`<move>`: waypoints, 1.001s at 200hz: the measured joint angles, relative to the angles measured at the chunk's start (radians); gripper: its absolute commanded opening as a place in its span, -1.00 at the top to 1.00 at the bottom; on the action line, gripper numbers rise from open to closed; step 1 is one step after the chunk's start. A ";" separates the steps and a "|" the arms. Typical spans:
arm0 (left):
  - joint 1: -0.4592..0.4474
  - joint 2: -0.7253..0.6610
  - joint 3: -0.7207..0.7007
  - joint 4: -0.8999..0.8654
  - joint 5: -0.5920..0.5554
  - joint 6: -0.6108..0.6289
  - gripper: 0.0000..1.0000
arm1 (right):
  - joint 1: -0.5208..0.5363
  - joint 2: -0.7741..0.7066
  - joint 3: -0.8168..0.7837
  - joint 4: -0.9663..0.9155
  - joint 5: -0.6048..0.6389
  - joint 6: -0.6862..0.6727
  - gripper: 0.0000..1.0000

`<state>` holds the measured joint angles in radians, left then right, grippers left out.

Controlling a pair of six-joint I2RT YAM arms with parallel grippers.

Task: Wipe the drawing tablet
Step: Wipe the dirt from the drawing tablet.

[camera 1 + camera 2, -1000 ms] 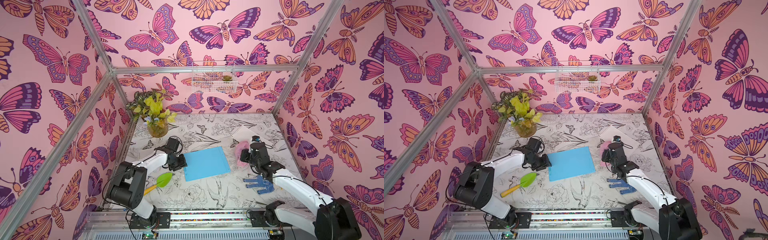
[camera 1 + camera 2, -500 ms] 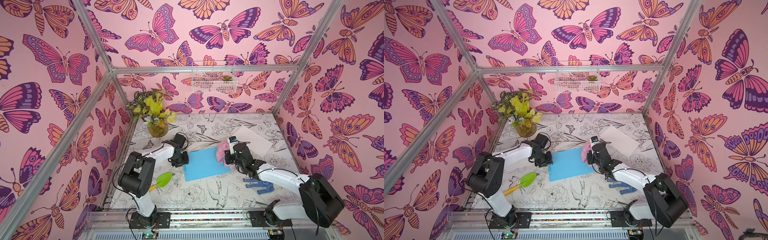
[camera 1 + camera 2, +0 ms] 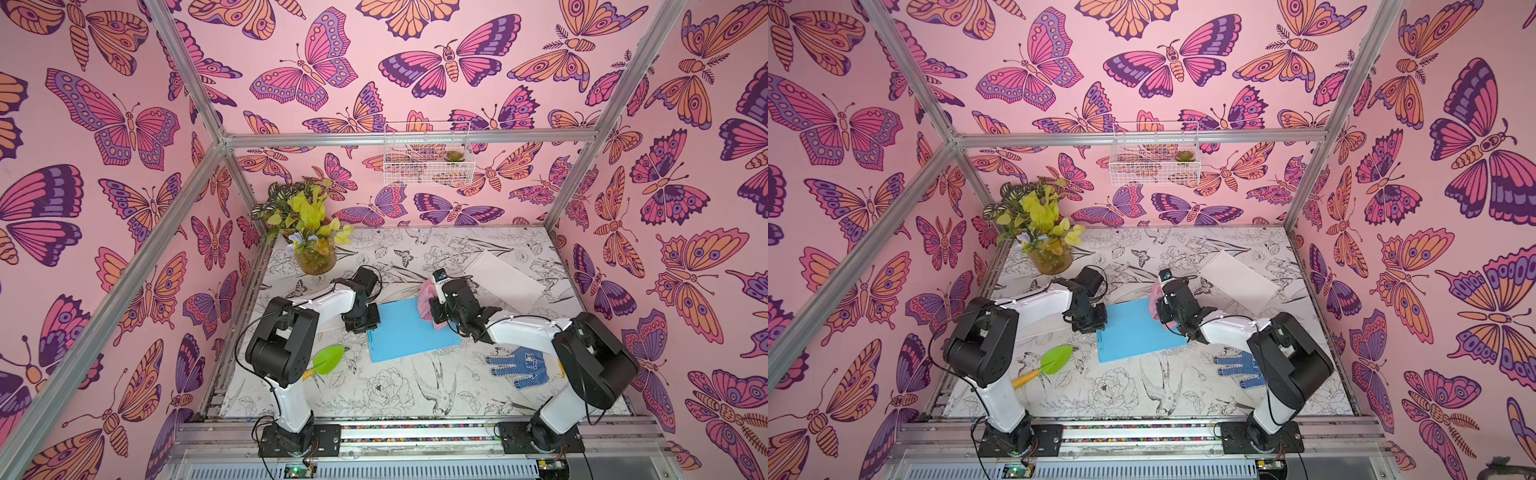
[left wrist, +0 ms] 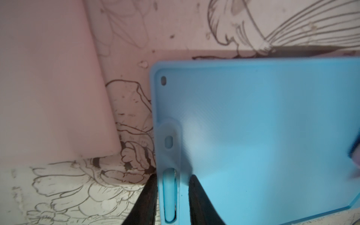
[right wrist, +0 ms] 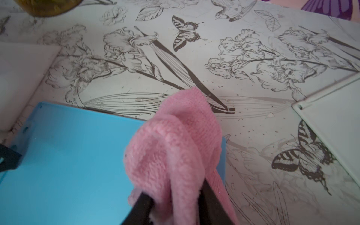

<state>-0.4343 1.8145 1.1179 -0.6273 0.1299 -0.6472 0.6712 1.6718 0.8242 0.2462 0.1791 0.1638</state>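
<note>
Pink cloth [image 5: 175, 148] sits between right pincer [image 5: 173, 196] jaws over blue tablet [image 3: 409, 332]; left pincer [image 4: 172, 185] straddles tablet edge, grip unclear.

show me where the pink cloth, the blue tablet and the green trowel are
pink cloth [image 5: 175, 148], right wrist view, bunched middle.
blue tablet [image 3: 405, 334], a top view, bare centre.
green trowel [image 3: 1055, 360], a top view, blade.

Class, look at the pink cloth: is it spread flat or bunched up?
Bunched up. The pink cloth hangs in rumpled folds between the right gripper's fingers, over the blue drawing tablet's edge.
</note>
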 measured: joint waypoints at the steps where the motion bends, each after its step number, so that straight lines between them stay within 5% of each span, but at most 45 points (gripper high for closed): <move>1: 0.000 0.000 0.000 0.000 0.000 0.000 0.41 | 0.001 0.002 0.000 0.002 0.000 0.002 -0.07; 88: -0.005 0.000 0.000 -0.003 -0.016 -0.008 0.50 | 0.062 0.163 0.058 0.109 0.048 0.023 -0.14; 147: -0.010 0.013 0.014 -0.022 -0.027 -0.008 0.53 | 0.038 0.187 0.088 0.038 0.133 0.109 0.67; 200: -0.019 0.026 0.034 -0.041 -0.048 -0.008 0.54 | -0.072 0.152 0.091 -0.038 0.126 0.094 0.93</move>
<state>-0.4530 1.8404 1.1515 -0.6685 0.0818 -0.6556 0.5987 1.8240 0.9154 0.2085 0.3054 0.2577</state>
